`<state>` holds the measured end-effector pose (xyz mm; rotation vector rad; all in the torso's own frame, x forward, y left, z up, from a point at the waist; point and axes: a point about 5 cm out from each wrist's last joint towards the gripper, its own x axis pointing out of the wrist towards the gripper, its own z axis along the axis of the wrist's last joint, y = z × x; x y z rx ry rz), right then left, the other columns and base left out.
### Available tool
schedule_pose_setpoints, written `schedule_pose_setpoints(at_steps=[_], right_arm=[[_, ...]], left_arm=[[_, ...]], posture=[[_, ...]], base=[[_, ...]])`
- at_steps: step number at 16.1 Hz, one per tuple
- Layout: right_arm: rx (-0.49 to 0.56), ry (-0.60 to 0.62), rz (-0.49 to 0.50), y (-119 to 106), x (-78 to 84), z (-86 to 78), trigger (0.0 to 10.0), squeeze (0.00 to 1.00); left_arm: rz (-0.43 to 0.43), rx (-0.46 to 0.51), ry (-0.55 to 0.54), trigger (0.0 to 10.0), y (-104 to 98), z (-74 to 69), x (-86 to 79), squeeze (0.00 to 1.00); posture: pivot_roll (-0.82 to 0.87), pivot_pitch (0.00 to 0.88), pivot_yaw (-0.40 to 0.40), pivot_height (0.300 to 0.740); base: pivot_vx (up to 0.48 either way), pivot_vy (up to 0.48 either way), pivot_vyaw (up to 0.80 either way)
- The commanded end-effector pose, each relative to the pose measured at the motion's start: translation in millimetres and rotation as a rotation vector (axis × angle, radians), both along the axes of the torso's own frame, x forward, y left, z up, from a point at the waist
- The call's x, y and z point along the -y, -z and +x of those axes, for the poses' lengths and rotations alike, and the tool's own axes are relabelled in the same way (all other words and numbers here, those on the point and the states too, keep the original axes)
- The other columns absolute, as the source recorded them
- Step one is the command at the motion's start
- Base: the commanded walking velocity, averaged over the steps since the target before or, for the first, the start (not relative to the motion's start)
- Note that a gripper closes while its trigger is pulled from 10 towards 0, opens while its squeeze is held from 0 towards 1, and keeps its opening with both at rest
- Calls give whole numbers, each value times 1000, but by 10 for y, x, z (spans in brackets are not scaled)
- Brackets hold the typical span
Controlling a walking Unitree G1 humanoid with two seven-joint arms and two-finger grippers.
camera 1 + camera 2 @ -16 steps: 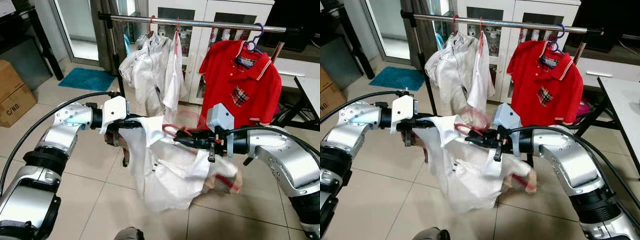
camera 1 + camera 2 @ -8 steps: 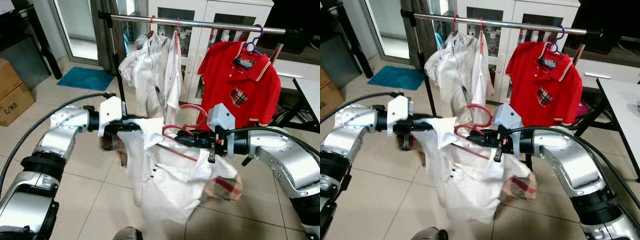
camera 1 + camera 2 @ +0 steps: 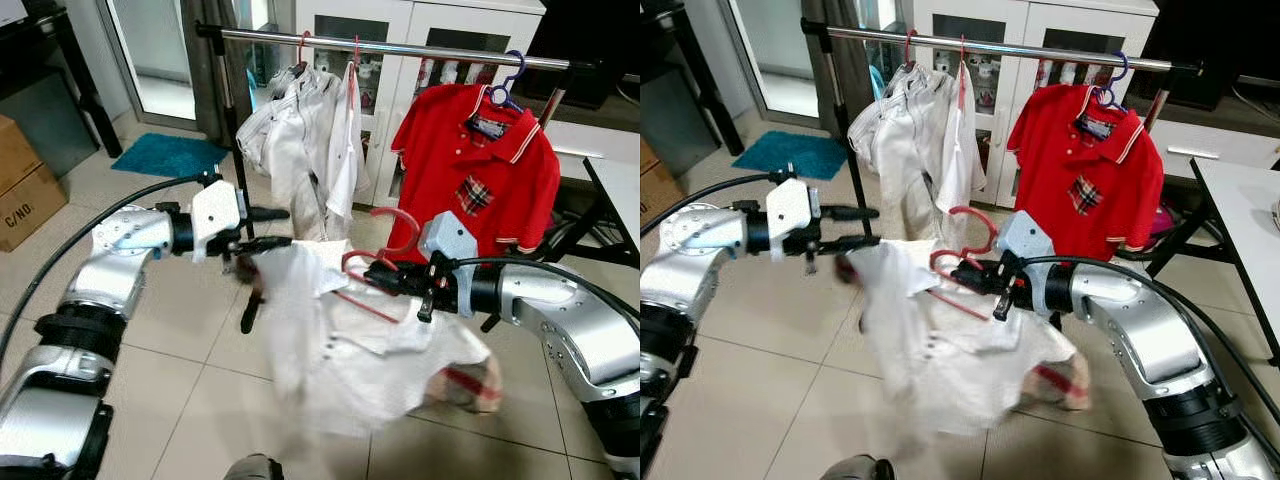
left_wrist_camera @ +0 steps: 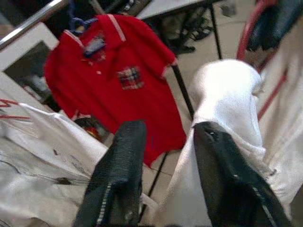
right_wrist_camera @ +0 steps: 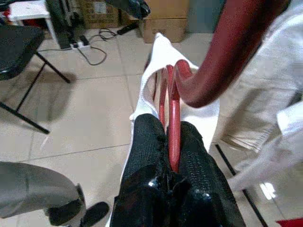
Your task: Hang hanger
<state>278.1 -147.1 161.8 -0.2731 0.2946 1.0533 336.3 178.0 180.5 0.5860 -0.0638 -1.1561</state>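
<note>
A red hanger (image 3: 398,228) carries a white shirt (image 3: 345,345) with a plaid-lined hem, blurred from swinging. My right gripper (image 3: 378,276) is shut on the hanger just below its hook, and the red bar (image 5: 173,137) sits pinched between its fingers (image 5: 147,142). To the left, my left gripper (image 3: 276,227) is open and apart from the shirt; its fingers (image 4: 118,179) have a gap between them, with the shirt collar (image 4: 227,94) just beyond. The chrome rail (image 3: 400,47) runs above and behind, at the height of the frame's top.
On the rail hang white garments (image 3: 300,140) and a red polo (image 3: 480,170) on a blue hanger. White cabinets (image 3: 440,25) stand behind. A cardboard box (image 3: 25,190) and blue mat (image 3: 175,155) lie left, a table (image 3: 620,185) right. A person's leg (image 5: 33,189) and a black chair (image 5: 19,42) are near.
My left gripper let go of the shirt collar, opened and pulled back a little. The shirt dropped and swings from the hanger in my right gripper, which shifted slightly right.
</note>
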Motion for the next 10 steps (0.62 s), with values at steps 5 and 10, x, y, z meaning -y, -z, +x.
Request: schedule_pose_setpoints(at_steps=[5, 10], right_arm=[[25, 228, 28, 18, 48, 115, 0, 0], [62, 434, 126, -24, -120, 136, 0, 0]], left_arm=[[-221, -22, -137, 10000, -40, 37, 113, 1000], [-183, -133, -357, 10000, 481, -38, 214, 0]], posture=[[-109, 0, 0, 740], [-103, 0, -3, 740]], base=[[0, 0, 0], [0, 0, 0]])
